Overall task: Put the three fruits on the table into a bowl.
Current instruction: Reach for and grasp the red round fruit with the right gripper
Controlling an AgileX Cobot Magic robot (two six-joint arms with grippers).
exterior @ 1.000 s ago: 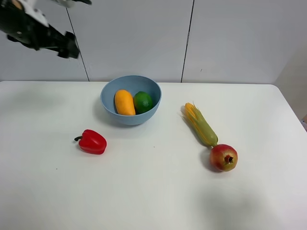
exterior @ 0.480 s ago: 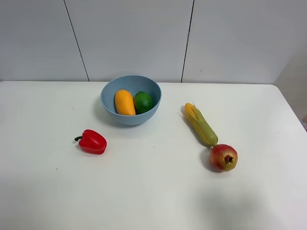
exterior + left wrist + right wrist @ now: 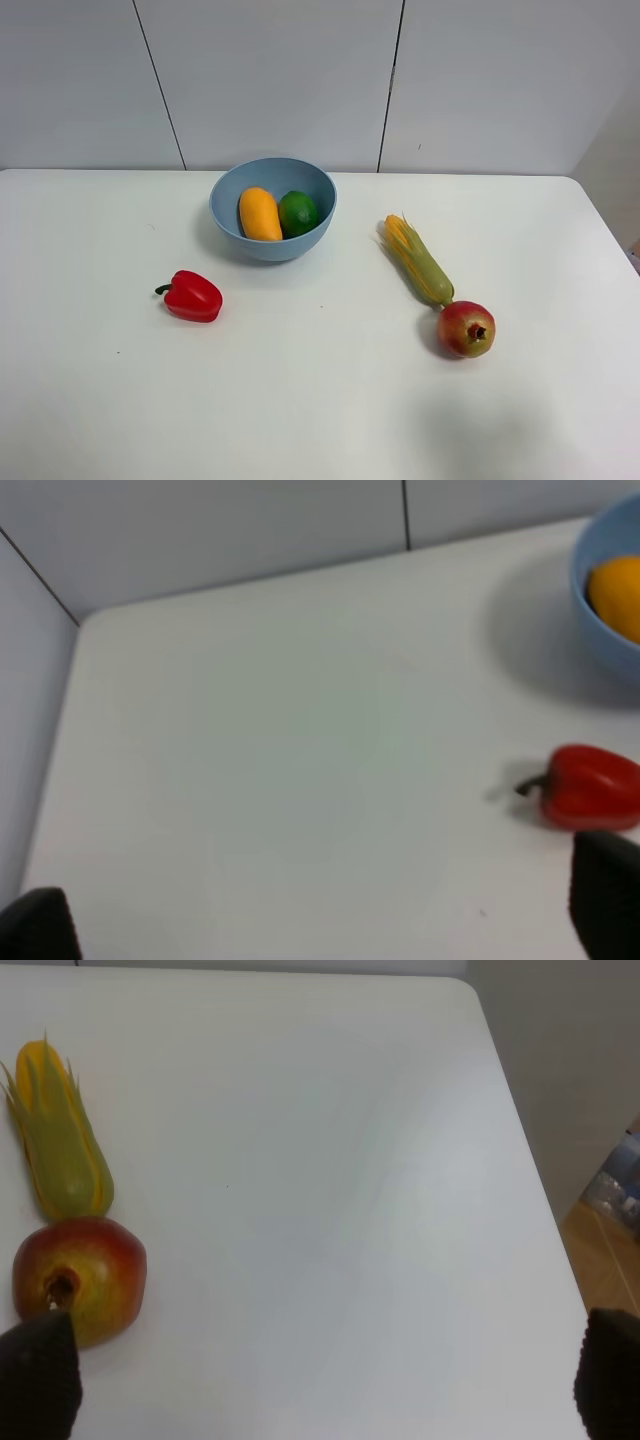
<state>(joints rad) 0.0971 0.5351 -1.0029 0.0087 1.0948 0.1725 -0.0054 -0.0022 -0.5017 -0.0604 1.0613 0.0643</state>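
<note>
Table [image 3: 300, 400]: a plain white top with rounded corners is seen; the whole near part of the scene is filled by it.
Wall [image 3: 270, 80]: light grey panels are placed directly behind the far edge of the table, and they are divided by thin dark vertical seams [image 3: 390, 90]. A side wall is also seen at the left edge in the left wrist view.
Floor [image 3: 605, 1255]: a strip of brown wood is seen past the right edge of the table; a bluish thing there is too blurred to be named.
Bowl [image 3: 225, 205]: a light-blue bowl is set far on the table, a little left of the middle.
Mango [image 3: 260, 214]: it is laid inside the bowl, on the left side.
Lime [image 3: 298, 212]: it is laid inside the bowl, just to the right of the mango and touching it.
Pomegranate [image 3: 466, 329]: it is left on the table, to the right and nearer, well apart from the bowl.
Corn ear [image 3: 420, 262]: it is laid slantwise between the bowl and the pomegranate; its near end appears to touch the pomegranate.
Bell pepper [image 3: 192, 296]: it is laid on the table, nearer than the bowl and to the left.
Left gripper [image 3: 320, 920]: the jaws are spread wide and nothing is held; it is seen only in its wrist view, above the left part of the table.
Right gripper [image 3: 322, 1375]: the jaws are spread wide and nothing is held; the pomegranate is seen close to one fingertip [image 3: 38, 1378].
</note>
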